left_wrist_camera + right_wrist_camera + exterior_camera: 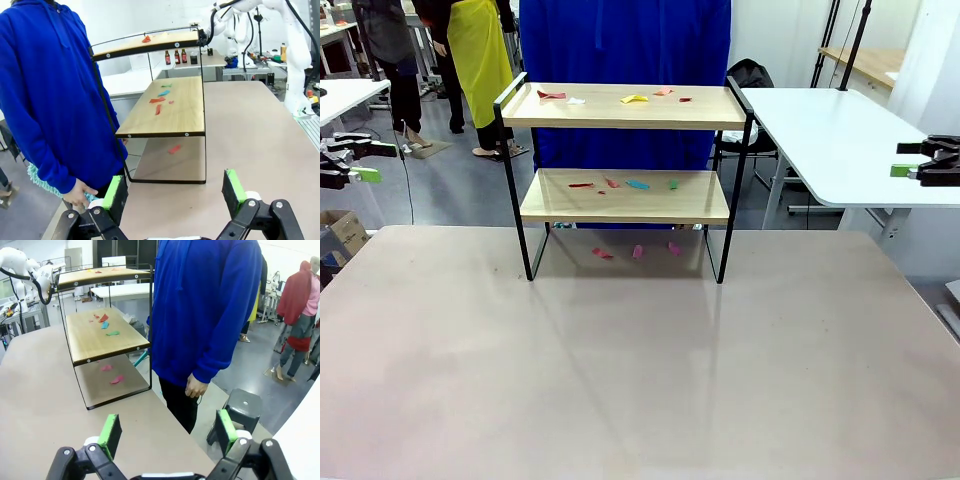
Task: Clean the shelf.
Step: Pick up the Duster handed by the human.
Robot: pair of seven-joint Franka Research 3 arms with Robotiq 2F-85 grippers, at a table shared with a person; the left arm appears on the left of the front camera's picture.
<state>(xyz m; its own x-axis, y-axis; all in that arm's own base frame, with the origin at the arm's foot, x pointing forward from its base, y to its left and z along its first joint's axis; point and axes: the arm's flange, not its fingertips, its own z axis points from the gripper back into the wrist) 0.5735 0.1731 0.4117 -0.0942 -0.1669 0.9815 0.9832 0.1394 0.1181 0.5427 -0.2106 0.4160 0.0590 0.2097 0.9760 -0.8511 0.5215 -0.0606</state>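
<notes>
Beige tabletop (640,380) spreads across the lower front view, bare at its near half. A person in a blue hooded top (620,40) stands at twelve o'clock, behind the far edge. The left wrist view shows one hand (77,195) low at the side with a teal fuzzy thing (36,179) against it; whether it is gripped I cannot tell.

Between person and table centre, at twelve o'clock on the tabletop, stands the shelf (625,205). Its black frame feet rest on the table close to the far edge, and both wooden boards are level, one above the other. A white side table (830,130) sits off at two o'clock, apart from the main one.

At nine o'clock the left gripper (382,162) hangs beyond the table's side, well apart from the shelf. Its green pads (114,192) are spread wide with nothing between them. At three o'clock the right gripper (902,160) hangs likewise, jaws parted and empty, pads (225,427) wide.

Small scraps litter the shelf. On the top board lie a red scrap (551,95), a white one (576,100), a yellow one (634,99) and a pink one (663,91). On the lower board lie a red strip (582,184), a blue piece (637,184) and a green bit (673,184). Under the lower board, pinkish scraps (638,251) lie on the table.
</notes>
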